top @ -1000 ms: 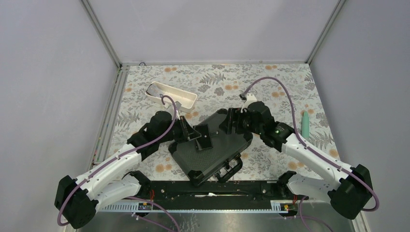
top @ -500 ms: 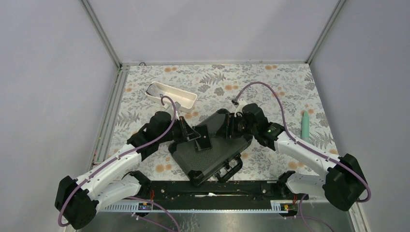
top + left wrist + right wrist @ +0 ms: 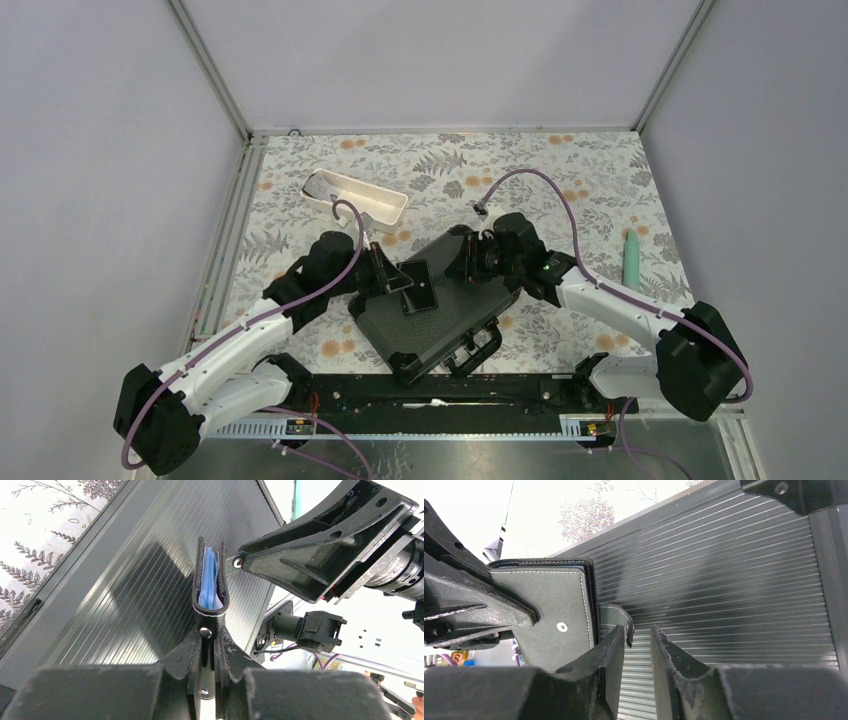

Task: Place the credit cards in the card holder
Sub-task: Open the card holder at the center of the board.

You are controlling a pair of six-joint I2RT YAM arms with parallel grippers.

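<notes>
Progress looks far along, though that is a judgement. Toward the far-left corner of the counter lies a long white tray; what it holds, if anything, is too small to tell. No loose credit cards can be made out on the flowered cloth in the overhead view.

Right of the tray, near the middle of the counter, the left gripper has its jaws pinched narrow on the lower edge of the card holder. It holds the wallet tilted, with a broad cover facing up, above the ribbed lid of the black hard case. The holder's two covers are folded almost together. Pale blue layers show in the slit between them; whether these are cards or only the pocket lining cannot be told.

Further right, the right gripper is close against the holder's free side. Its jaws stand a narrow gap apart and the end of the snap tab shows between them. The snap tab curls out just beside the inner finger, and whether it touches the finger is unclear. Well apart, near the right edge, lies a pale green tube.

If the cards are indeed inside, loading is done. What seems left is to take the tab, press the snap home and set the holder down.
</notes>
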